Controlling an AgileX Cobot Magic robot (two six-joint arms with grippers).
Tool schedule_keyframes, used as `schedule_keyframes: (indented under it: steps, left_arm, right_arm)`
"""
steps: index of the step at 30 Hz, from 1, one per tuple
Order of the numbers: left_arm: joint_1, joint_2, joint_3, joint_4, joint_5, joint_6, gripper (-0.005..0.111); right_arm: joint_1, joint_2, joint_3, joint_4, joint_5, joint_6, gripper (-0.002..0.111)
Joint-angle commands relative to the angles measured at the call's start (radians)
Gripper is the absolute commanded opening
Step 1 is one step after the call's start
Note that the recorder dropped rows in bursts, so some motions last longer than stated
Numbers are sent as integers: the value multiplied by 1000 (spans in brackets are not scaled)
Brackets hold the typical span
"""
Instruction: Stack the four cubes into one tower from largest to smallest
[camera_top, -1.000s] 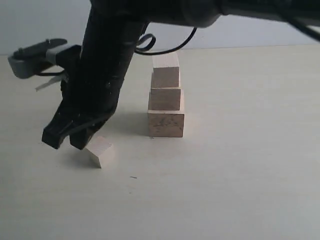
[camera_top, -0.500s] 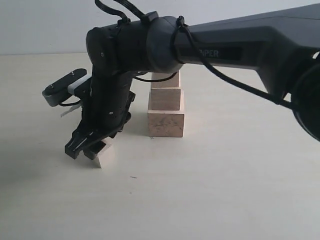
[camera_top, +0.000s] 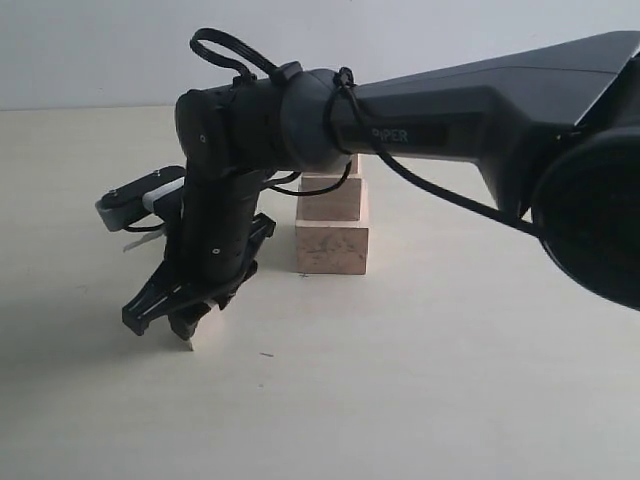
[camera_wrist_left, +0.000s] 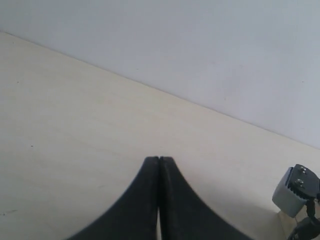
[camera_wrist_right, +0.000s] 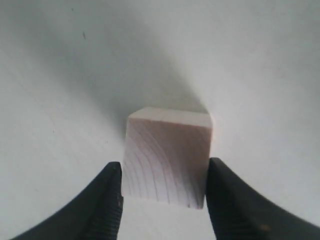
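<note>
The smallest cube (camera_wrist_right: 167, 157), pale wood with curved grain lines, rests on the table. My right gripper (camera_wrist_right: 164, 172) stands over it with one finger pressed on each side. In the exterior view this gripper (camera_top: 165, 322) reaches down at the left, and its fingers hide the cube. To the right of it stands the tower: the largest cube (camera_top: 332, 250) carries a smaller cube (camera_top: 335, 200). The cube above that is mostly behind my right arm (camera_top: 420, 110). My left gripper (camera_wrist_left: 159, 159) is shut on nothing, above bare table, outside the exterior view.
The pale table (camera_top: 470, 380) runs to a white wall (camera_top: 100, 50) at the back. A grey camera mount (camera_top: 130, 200) sticks out from my right wrist, and it also shows at the edge of the left wrist view (camera_wrist_left: 296, 189).
My right gripper has come down from above and beside the smallest cube. It opened round the cube, then narrowed until its fingers met the cube's sides. The tower has not moved.
</note>
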Motion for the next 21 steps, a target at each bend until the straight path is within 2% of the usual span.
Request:
schedule_keyframes:
  steps: [1,10,15,21]
  left_arm:
    - [-6,-3,6,9,-9,-4,0]
    - [-6,-3,97,9,-51,-4,0]
    - [-6,-3,97,9,-53,-4,0]
    - [-8,-18,97,9,-49,0,0]
  right_arm:
    - [2,-49,2,-15,132,2,24]
    - [2,-310,2,68,276,0,21]
    - [-2,-466,2,-61,221,78,21]
    - [-129,-507,-64,-82,258,197,21]
